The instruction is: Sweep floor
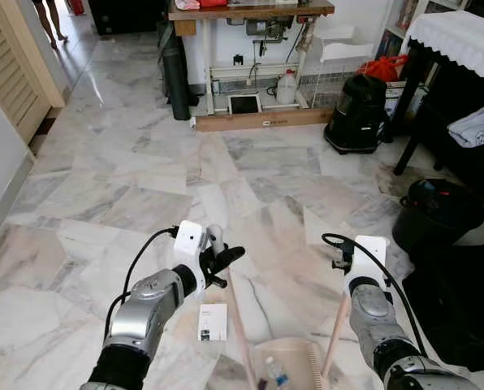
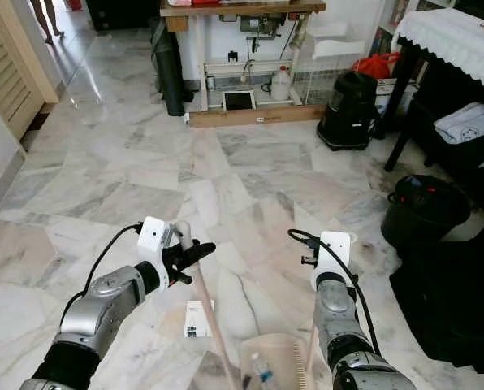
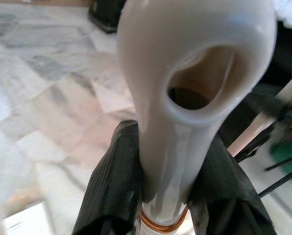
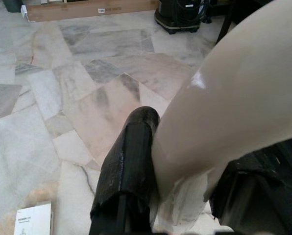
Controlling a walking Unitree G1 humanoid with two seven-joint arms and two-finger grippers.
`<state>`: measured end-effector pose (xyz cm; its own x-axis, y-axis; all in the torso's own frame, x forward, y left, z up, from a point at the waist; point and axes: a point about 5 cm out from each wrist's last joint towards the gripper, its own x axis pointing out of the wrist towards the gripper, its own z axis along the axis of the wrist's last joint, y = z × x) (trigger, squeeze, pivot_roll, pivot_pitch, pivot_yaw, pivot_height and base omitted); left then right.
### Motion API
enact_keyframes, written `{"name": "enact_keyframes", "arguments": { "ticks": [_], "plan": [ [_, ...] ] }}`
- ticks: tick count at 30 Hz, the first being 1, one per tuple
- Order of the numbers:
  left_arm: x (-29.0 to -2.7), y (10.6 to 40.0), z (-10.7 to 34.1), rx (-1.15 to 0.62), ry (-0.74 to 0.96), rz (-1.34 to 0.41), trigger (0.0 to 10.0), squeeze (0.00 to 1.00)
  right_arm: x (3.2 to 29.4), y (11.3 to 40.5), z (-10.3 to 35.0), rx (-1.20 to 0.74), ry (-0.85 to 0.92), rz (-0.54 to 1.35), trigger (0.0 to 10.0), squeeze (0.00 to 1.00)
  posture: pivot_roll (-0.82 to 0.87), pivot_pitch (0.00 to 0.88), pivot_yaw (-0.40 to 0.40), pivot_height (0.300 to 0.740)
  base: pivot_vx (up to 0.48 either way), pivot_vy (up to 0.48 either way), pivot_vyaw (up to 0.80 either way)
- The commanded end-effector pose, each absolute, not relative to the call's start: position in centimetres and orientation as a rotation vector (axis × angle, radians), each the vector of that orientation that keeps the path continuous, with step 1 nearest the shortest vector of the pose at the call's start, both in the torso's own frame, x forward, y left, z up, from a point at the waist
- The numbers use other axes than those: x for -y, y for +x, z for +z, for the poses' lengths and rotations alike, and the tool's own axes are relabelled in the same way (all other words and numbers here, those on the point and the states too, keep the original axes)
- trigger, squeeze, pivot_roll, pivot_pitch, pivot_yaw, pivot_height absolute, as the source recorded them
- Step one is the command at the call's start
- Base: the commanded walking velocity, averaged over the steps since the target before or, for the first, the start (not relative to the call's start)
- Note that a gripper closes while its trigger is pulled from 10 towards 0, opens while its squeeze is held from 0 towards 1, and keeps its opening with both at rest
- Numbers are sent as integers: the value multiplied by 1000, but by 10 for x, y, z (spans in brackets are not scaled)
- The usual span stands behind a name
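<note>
Currently: left gripper point(image 1: 218, 262) clamped on broom handle point(image 3: 185, 73), right gripper point(image 4: 185, 161) clamped on dustpan handle point(image 1: 336, 331), dustpan point(image 1: 287, 364) at robot's feet holding small bottle point(image 1: 275, 371), white card point(image 1: 213, 322) beside it; risk, likely tipping spills bottle onto marble floor point(image 1: 128, 179).

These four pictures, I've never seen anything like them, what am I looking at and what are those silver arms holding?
A walking humanoid robot is sweeping a marble floor. The two wide pictures come from cameras in its head, looking down; the two close-ups come from cameras on its wrists. Its left hand is shut on a cream broom handle. Its right hand grips the cream dustpan handle. The dustpan sits between the arms with a small bottle inside. A white card lies on the floor nearby.
</note>
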<state>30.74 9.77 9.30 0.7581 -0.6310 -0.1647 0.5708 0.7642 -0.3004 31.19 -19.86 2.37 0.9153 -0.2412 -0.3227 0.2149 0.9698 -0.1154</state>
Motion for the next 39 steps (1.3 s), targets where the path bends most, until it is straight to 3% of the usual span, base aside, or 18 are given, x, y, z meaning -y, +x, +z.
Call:
{"name": "enact_keyframes", "arguments": {
  "ticks": [1,28,29,31,39],
  "plan": [
    [-95,313,106,-193,-306,-668,10000,0,195,316,28,-329,-62,-227,10000,0,36,0,11,740,0,0,0],
    [-100,320,116,-116,-301,-606,10000,0,193,318,31,-313,-54,-226,10000,0,35,0,10,740,0,0,0],
    [-106,323,125,-51,-285,-563,10000,0,193,319,32,-301,-41,-229,10000,0,36,0,7,740,0,0,0],
    [-158,329,168,291,40,-179,10000,0,205,333,68,-68,31,-318,10000,0,42,0,-8,740,0,0,0],
    [-174,329,173,336,105,-92,10000,0,206,335,79,9,58,-343,10000,0,36,0,-10,740,0,0,0]
  ]
}}
